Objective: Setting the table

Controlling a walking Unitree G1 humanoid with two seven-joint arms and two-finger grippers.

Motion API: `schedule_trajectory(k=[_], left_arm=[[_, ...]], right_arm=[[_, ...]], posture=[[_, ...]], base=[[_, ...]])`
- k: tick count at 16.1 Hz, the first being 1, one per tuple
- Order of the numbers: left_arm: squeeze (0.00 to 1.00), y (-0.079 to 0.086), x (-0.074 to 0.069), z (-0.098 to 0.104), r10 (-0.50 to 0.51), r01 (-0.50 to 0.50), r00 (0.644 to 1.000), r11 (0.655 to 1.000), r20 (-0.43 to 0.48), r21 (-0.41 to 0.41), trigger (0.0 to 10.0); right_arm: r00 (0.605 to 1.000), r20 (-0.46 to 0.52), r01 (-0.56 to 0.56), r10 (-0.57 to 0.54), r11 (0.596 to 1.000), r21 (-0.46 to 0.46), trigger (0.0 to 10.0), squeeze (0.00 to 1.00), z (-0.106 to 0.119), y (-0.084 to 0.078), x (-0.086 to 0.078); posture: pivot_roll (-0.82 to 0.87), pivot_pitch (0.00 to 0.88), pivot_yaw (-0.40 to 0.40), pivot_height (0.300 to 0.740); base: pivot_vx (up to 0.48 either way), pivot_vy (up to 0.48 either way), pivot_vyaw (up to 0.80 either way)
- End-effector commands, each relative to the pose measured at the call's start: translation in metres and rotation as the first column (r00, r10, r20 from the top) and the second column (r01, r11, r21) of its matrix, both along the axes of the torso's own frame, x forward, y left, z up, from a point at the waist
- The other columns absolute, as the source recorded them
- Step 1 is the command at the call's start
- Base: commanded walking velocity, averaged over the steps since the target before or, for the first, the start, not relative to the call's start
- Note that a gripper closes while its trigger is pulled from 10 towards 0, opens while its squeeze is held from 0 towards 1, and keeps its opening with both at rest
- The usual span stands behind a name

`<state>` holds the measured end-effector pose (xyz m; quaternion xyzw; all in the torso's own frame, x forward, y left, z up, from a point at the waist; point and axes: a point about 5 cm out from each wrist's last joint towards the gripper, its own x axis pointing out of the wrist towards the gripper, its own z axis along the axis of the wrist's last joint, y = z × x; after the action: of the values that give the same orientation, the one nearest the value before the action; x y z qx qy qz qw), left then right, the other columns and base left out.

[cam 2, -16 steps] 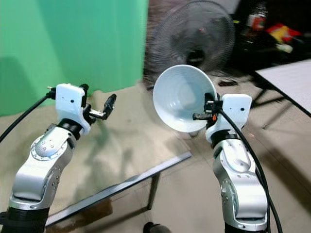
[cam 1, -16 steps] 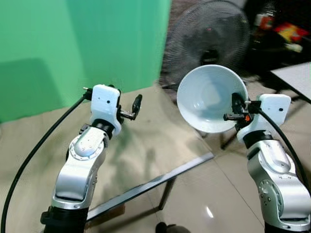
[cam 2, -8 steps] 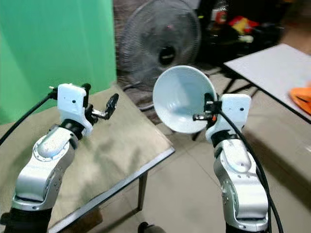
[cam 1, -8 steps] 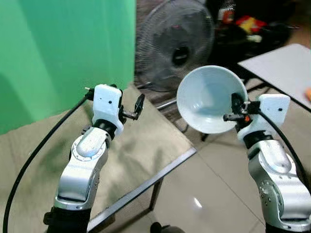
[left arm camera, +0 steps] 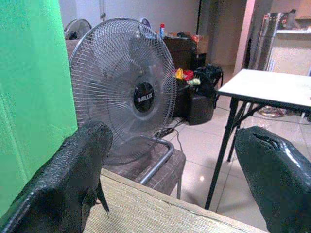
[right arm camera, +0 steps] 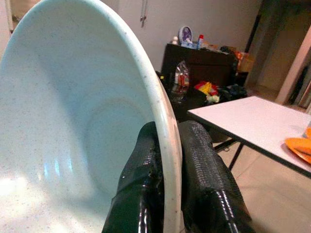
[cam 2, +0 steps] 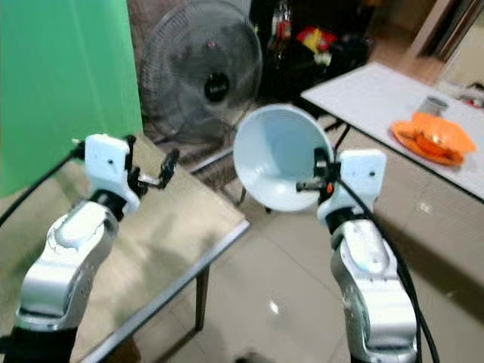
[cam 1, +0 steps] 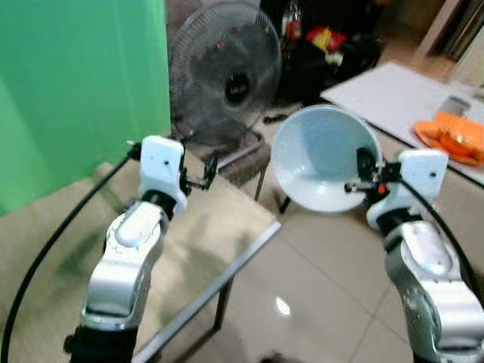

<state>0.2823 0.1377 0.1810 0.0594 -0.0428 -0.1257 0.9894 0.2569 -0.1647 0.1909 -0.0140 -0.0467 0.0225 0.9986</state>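
Note:
A pale blue-white bowl (cam 1: 321,155) is held up on its side in front of me, its hollow facing me. My right gripper (cam 1: 365,168) is shut on the bowl's rim (right arm camera: 167,145), one finger inside and one outside. My left gripper (cam 1: 206,171) is raised over the wooden table (cam 1: 189,234), open with nothing between its fingers (left arm camera: 73,179). A white table (cam 1: 393,94) stands to the right, carrying an orange plate (cam 1: 454,136) and a small grey cup (cam 2: 432,104).
A large standing fan (cam 1: 225,76) stands behind the wooden table's far corner, next to a green wall (cam 1: 76,83). Dark furniture with clutter (cam 1: 325,41) lies at the back. Shiny tiled floor (cam 1: 302,272) lies between the two tables.
The whole view has swung to the right: the green wall slid left, and the white table with the orange plate came into view. Both arms keep their pose, the bowl still held.

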Motion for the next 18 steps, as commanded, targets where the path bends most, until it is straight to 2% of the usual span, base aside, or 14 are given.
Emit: schedule_trajectory(k=[1,5,7,14,16,18], left_arm=[[0.0,-0.012,0.0002,0.0024,-0.044,0.044,0.999,0.999,0.012,-0.01,10.0],[0.0,-0.0135,0.0015,0.005,-0.046,0.045,0.998,0.999,0.035,0.005,10.0],[0.0,-0.0145,0.0025,0.0059,-0.05,0.05,0.998,0.999,0.041,0.007,10.0],[0.0,-0.0163,0.0034,0.0063,-0.063,0.063,0.997,0.998,0.047,0.015,10.0],[0.0,-0.0156,0.005,0.0073,-0.045,0.046,0.998,0.999,0.045,-0.019,10.0],[0.0,-0.0151,0.0061,0.0063,-0.052,0.053,0.998,0.998,0.04,-0.015,10.0]], right_arm=[[0.999,0.018,0.04,-0.04,0.999,-0.012,10.0,0.0,0.004,-0.0098,-0.0015],[0.999,0.018,0.041,-0.04,0.999,-0.011,10.0,0.0,0.0036,-0.0088,-0.0015],[0.999,0.02,0.041,-0.042,0.999,0.012,10.0,0.0,0.0035,-0.0088,-0.002],[0.998,0.017,0.054,-0.054,0.998,0.012,10.0,0.0,0.002,-0.0099,-0.0034],[0.998,0.005,0.059,-0.059,0.998,0.015,10.0,0.0,0.0008,-0.0104,-0.0033],[0.998,-0.004,0.066,-0.066,0.998,0.019,10.0,0.0,0.0,-0.0107,-0.0029]], posture=[[0.02,0.0,-0.081,0.74],[0.02,0.0,-0.075,0.74],[0.02,0.0,-0.072,0.74],[0.02,0.0,-0.067,0.74],[0.02,0.0,-0.067,0.74],[0.02,0.0,-0.066,0.74]], base=[[0.0,0.0,-0.8],[0.0,0.0,-0.8],[0.0,-0.351,-0.61],[0.0,-0.475,0.0],[0.0,0.0,0.0],[0.0,0.0,-0.8]])
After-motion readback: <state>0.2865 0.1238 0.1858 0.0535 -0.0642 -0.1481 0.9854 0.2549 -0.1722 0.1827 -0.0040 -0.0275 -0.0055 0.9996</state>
